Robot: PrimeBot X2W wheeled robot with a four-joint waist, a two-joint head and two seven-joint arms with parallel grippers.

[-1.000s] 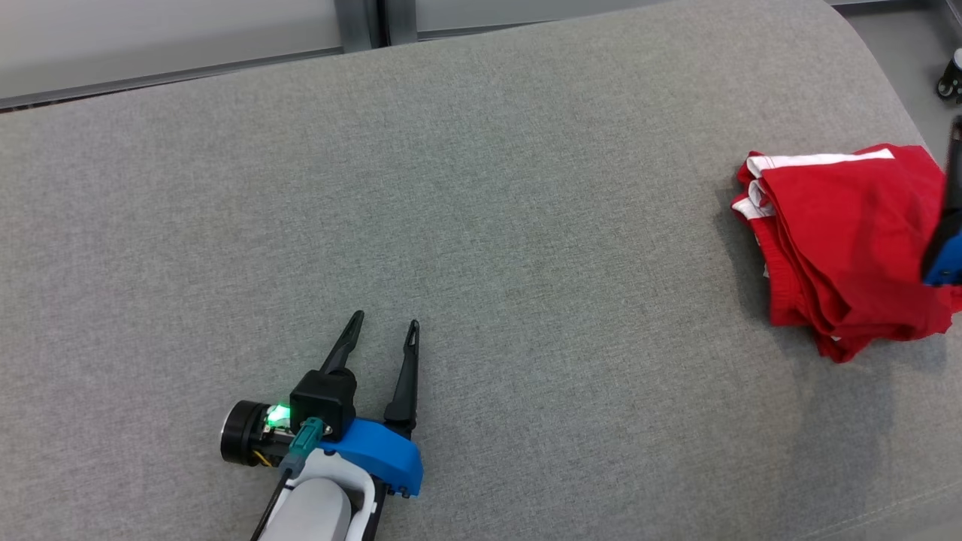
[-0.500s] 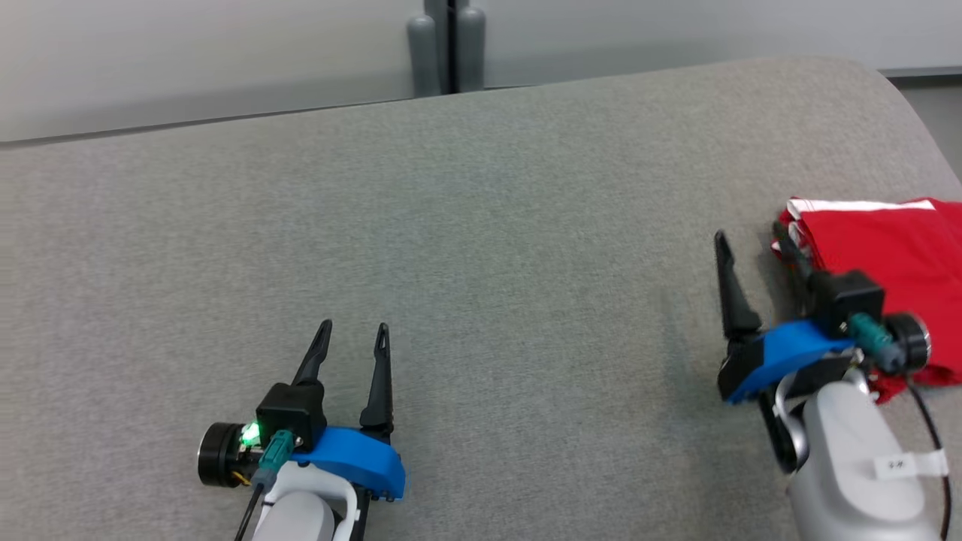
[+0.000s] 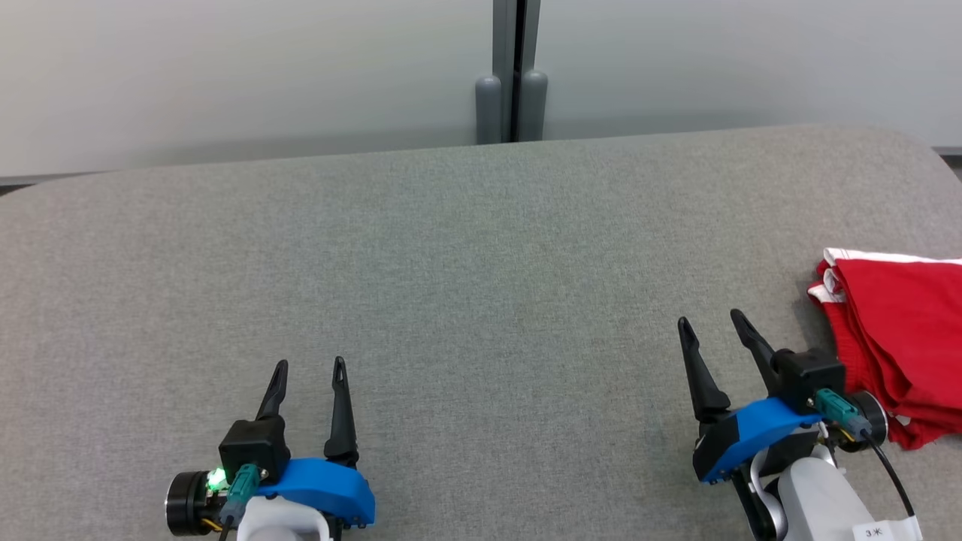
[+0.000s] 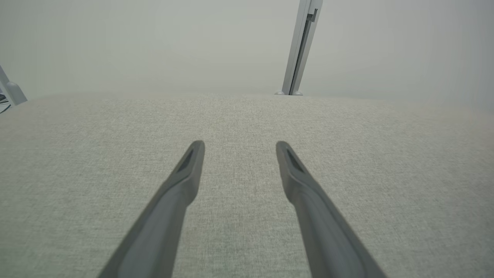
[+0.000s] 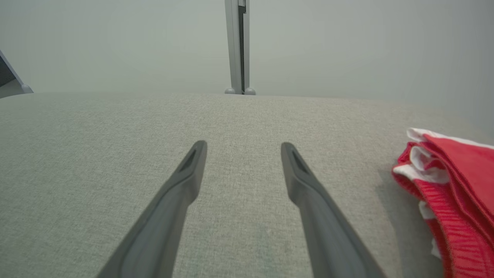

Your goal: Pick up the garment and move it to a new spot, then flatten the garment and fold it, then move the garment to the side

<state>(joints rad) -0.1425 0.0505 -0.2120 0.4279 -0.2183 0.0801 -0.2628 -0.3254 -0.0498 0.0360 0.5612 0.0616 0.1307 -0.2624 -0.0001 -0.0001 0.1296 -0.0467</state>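
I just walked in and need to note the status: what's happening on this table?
A two-armed robot is dealing with a red garment on the grey padded table. The garment lies folded in a stack at the table's right side, white trim showing. Neither gripper holds it: the left gripper and the right gripper are both open and empty, the right one just left of the garment. Folding and setting aside look done.

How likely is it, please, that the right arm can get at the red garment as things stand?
Probably yes: the right gripper is open, the red garment lies close on its right, with bare grey surface between them.
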